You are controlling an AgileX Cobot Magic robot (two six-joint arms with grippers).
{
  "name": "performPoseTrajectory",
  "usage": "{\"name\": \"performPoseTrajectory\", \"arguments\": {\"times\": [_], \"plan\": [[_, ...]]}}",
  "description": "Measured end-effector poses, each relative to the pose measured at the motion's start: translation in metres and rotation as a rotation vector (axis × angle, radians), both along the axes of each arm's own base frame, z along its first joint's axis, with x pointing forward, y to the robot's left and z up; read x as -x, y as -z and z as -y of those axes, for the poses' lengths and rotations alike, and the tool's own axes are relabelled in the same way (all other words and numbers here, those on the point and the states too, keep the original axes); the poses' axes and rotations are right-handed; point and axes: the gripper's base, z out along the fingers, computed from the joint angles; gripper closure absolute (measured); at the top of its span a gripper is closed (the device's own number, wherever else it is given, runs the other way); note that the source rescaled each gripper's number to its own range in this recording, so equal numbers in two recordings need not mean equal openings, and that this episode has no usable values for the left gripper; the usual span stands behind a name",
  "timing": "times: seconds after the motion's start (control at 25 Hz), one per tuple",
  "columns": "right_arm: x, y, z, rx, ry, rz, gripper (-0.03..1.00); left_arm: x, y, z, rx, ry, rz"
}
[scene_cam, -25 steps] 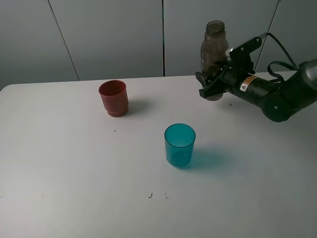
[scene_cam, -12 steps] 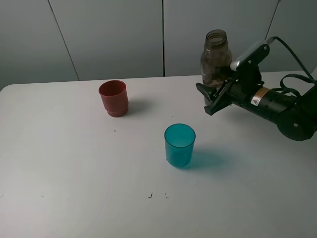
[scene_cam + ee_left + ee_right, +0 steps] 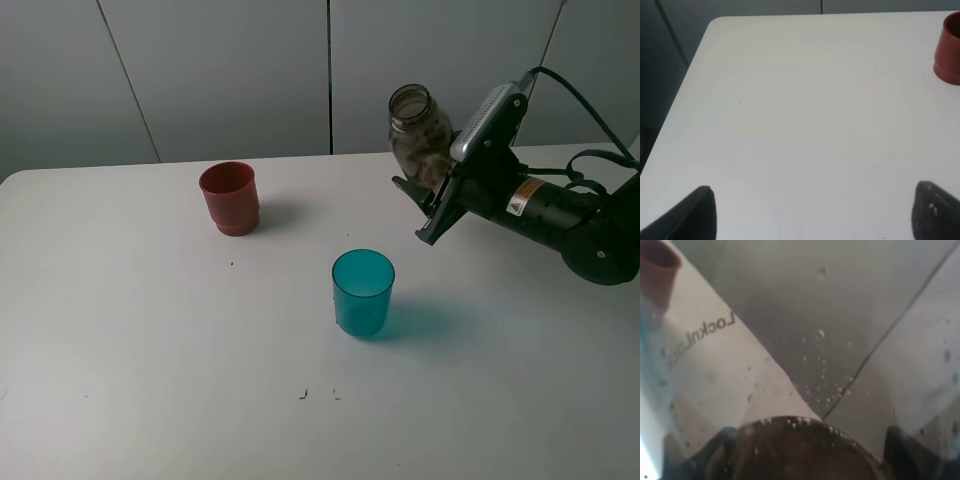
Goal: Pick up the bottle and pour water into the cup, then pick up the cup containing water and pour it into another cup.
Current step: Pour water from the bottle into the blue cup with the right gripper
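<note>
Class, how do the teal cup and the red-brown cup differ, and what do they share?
The teal cup is see-through; the red-brown cup is opaque. The teal cup has smooth, straight sides; the red-brown cup steps in to a narrower base. The teal cup stands nearer the camera, the red-brown cup farther back and left. Both stand upright, open-topped and of similar size.

Your right gripper (image 3: 418, 212), raised above the far right corner of the tabletop (image 3: 150, 350), was tilted and clamped on the bottle (image 3: 415, 125); your left gripper (image 3: 817, 215) hung with fingers (image 3: 700, 212) apart.
</note>
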Motion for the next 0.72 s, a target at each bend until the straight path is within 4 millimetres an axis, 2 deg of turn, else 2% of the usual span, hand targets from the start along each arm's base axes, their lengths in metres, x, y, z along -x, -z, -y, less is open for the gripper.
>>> {"name": "performPoseTrajectory", "arguments": {"times": [0.72], "plan": [[0.0007,0.0001,-0.0008,0.305,-0.081,0.237,0.95,0.0000,0.0000,0.0000,0.000,0.000,0.000]]}}
